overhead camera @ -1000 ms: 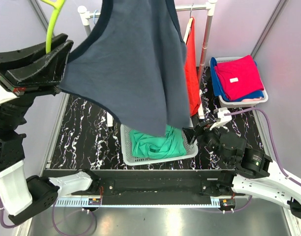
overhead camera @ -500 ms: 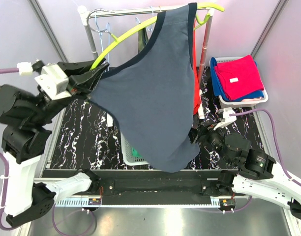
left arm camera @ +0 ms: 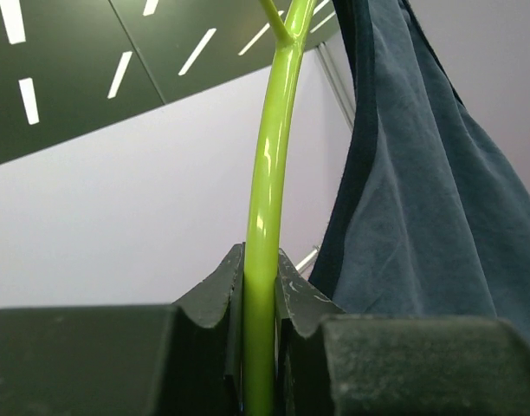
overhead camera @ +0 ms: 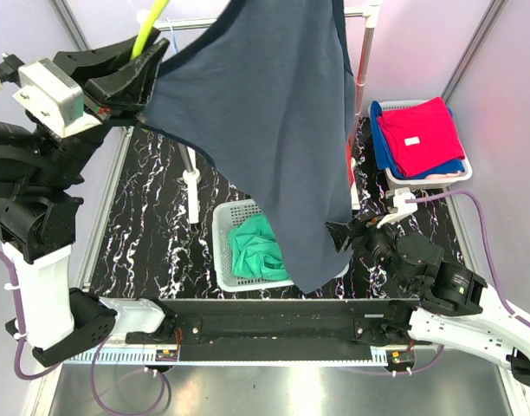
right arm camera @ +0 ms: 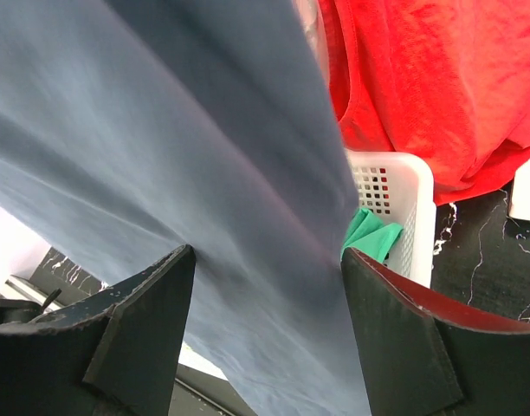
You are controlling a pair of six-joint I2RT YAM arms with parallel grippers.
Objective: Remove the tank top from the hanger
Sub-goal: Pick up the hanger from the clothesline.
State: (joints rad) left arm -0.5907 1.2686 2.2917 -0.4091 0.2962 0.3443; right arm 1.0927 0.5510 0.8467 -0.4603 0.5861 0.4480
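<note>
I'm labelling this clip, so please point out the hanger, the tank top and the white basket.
hanger (left arm camera: 263,199): left wrist view, on its green stem.
tank top (overhead camera: 274,113): top external view, middle of the hanging cloth.
basket (overhead camera: 220,250): top external view, on its left wall.

One lime hanger (left arm camera: 265,173), one navy tank top (overhead camera: 274,113), one hanging red garment (right arm camera: 421,78), two white baskets (overhead camera: 220,251) (both holding clothes)

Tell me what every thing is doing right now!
Tank top: hanging on the hanger, held up high.
Hanger: clamped in the left hand.
Left hand: shut on the hanger.
Right hand: open, tank top between its fingers.
Near basket: holds green cloth.
Far basket: holds red and blue clothes.
Red top: hanging up.
</note>
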